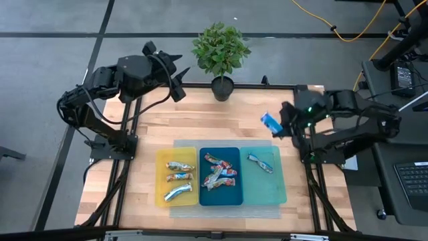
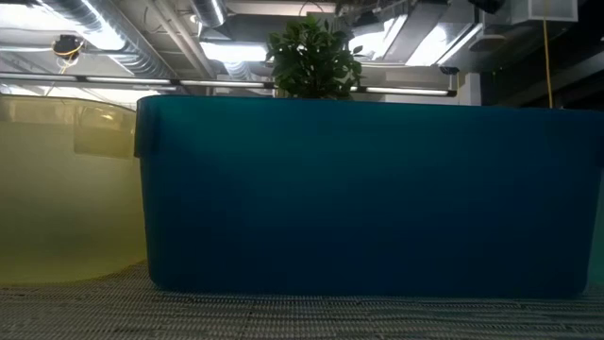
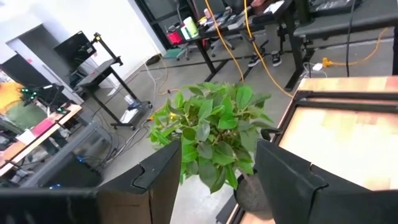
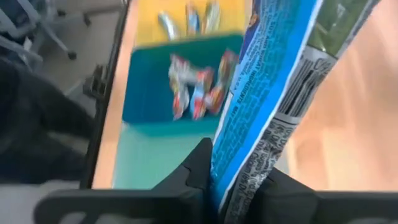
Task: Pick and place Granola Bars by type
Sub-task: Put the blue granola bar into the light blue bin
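In the high view my right gripper (image 1: pixel 281 126) hangs over bare wood just beyond the teal tray's (image 1: pixel 275 189) far edge, shut on a blue granola bar (image 1: pixel 269 121). One more blue bar (image 1: pixel 259 163) lies flat in the teal tray. Several red bars (image 1: pixel 221 174) lie in the dark blue tray (image 1: pixel 204 194). Three silver and orange-brown bars (image 1: pixel 179 177) lie in the yellow tray (image 1: pixel 161 194). My left gripper (image 1: pixel 179 84) waits open at the table's far left, beside the potted plant (image 1: pixel 221 50), which shows between its fingers (image 3: pixel 214 186). My right gripper (image 4: pixel 239 190) pinches the blue bar between its two fingers (image 4: pixel 200 168) at one end of the wrapper (image 4: pixel 242 158). The rest of the bar (image 4: pixel 280 56) juts out past the fingertips. The bar is lifted clear of the table and sticks out toward the table's left.
The three trays stand side by side on a grey mat (image 1: pixel 227 211) near the near edge; in the low view the dark blue tray's wall (image 2: pixel 368 189) fills most of the picture, with the yellow tray (image 2: pixel 66 189) beside it. The plant pot (image 1: pixel 223 88) stands at the far edge. Bare wood (image 1: pixel 214 124) lies between them.
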